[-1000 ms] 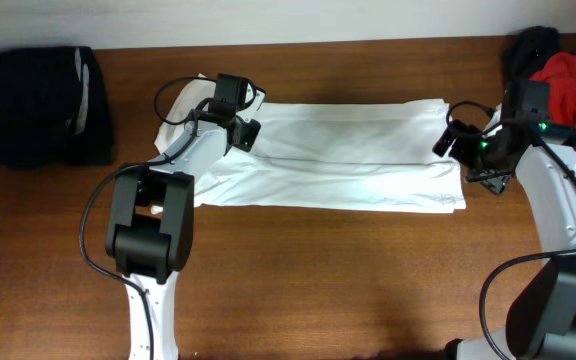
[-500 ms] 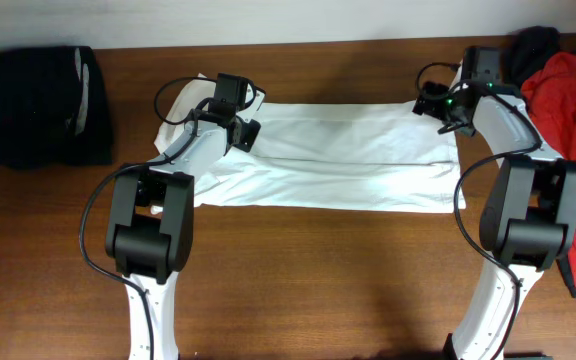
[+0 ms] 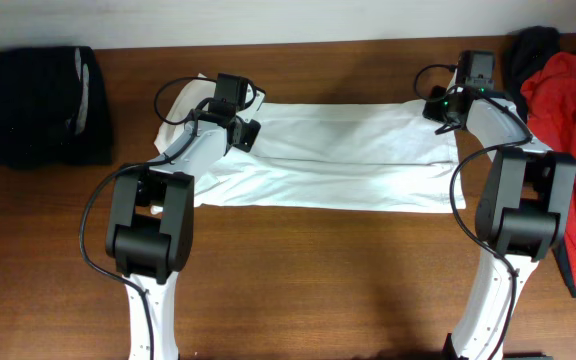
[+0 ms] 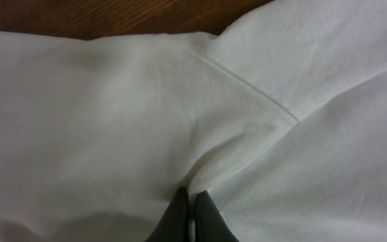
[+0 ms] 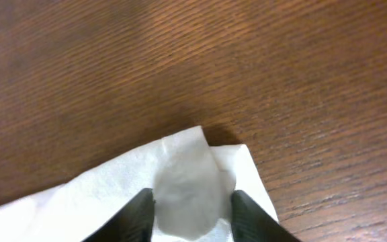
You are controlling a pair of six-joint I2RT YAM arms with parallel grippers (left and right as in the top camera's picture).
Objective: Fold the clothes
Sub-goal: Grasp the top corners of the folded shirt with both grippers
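Note:
The clothes in hand are a white T-shirt point(image 3: 348, 155), folded into a long band across the middle of the table. My left gripper point(image 3: 244, 134) is at its far left end, near the sleeve. In the left wrist view its fingers point(image 4: 192, 205) are pressed together with a pinch of the white fabric point(image 4: 113, 121) puckering at their tips. My right gripper point(image 3: 438, 108) is at the far right corner. There, in the right wrist view, a bunched corner of the shirt point(image 5: 190, 185) fills the gap and touches both sides of the gripper point(image 5: 192, 202).
A folded black garment point(image 3: 38, 105) lies at the far left of the table. A red garment point(image 3: 558, 95) and a dark one point(image 3: 533, 45) are heaped at the right edge, close behind my right arm. Bare wood point(image 3: 318, 280) stretches in front of the shirt.
My right arm has swung from the shirt's right edge up to its far right corner, and its jaws have closed in on that corner. The left arm has stayed put.

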